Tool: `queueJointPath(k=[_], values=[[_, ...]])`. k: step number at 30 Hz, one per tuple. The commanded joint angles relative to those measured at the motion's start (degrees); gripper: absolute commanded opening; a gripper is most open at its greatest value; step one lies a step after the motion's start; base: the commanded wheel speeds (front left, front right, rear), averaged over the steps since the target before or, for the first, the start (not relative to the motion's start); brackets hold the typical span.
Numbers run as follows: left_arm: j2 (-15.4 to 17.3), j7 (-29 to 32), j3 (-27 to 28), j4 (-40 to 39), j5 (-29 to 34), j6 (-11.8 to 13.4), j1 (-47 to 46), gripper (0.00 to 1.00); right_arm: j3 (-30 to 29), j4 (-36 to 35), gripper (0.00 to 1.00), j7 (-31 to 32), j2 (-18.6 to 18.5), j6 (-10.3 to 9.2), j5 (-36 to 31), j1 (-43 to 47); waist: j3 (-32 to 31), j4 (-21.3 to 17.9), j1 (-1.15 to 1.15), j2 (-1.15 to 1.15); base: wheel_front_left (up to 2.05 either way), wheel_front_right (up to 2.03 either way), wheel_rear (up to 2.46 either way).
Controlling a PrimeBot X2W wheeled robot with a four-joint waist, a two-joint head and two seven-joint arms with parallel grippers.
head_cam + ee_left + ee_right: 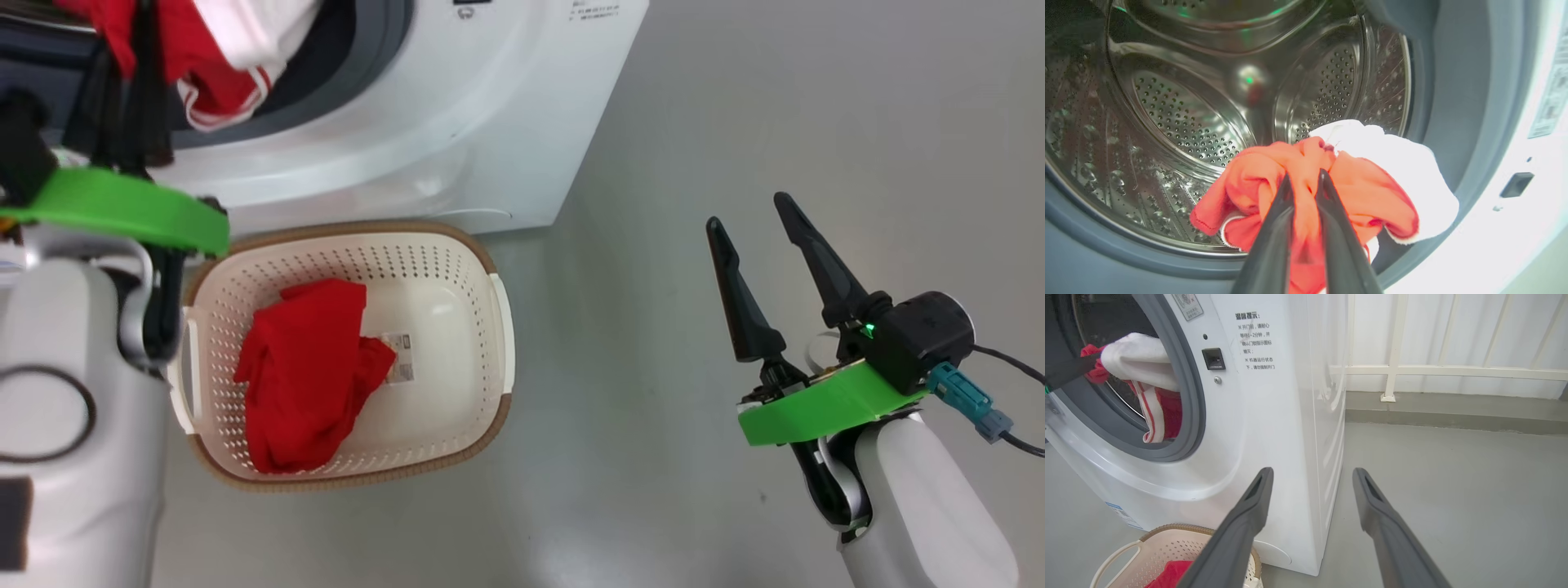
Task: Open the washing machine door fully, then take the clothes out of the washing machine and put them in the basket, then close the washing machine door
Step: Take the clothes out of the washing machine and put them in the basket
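In the left wrist view, the left gripper (1305, 179) is squeezed tight on a red and white cloth (1372, 192). The cloth is bunched up at the mouth of the washer (1506, 228), in front of the shiny drum (1180, 118) with its many little holes. The white part of the cloth sticks out by the grey ring (1457, 102).

In the head view, the left gripper is up in the top left corner. The cloth hangs from it at the washer's mouth. The basket (490, 261) stands on the floor (775, 98) just in front of the washer. A red cloth (306, 376) lies crumpled in the basket, beside a sticker (398, 358) on its bottom. The right gripper (748, 212) is well off to the right, over the floor. Its fingers are spread wide and hold nothing.

In the right wrist view, the right gripper's two fingers stand wide apart, with nothing held between them. The red and white cloth droops over the grey ring. A corner of the basket peeks in at the bottom, with red in it. A white railing (1392, 355) runs along the back.
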Motion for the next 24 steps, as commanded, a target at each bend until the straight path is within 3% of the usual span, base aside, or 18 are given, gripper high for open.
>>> queueJointPath(k=[1, 13, 24], values=[[1.71, -0.68, 1.94, -3.61, 0.87, -0.03, 2.47, 0.00, 0.86, -1.06, 1.00, -0.36, 0.16, 0.36, -0.30, 1.53, -2.07, 0.82, 0.00, 0.00, 0.00, 0.00, 0.00], [-1.71, -0.68, 5.89, -18.66, 2.72, 0.89, 18.71, 0.00, 0.72, -0.36, 1.00, -0.36, 0.16, 0.36, 0.89, 3.94, -7.98, 1.13, 0.00, 0.00, 0.00, 0.00, 0.00], [-3.36, 0.35, 5.52, -29.93, 2.43, 2.45, 28.90, 0.00, -0.23, -0.11, 1.00, -0.36, 0.16, 0.36, 1.35, 5.96, -11.59, 2.41, 0.00, 0.00, 0.00, 0.00, 0.00]])
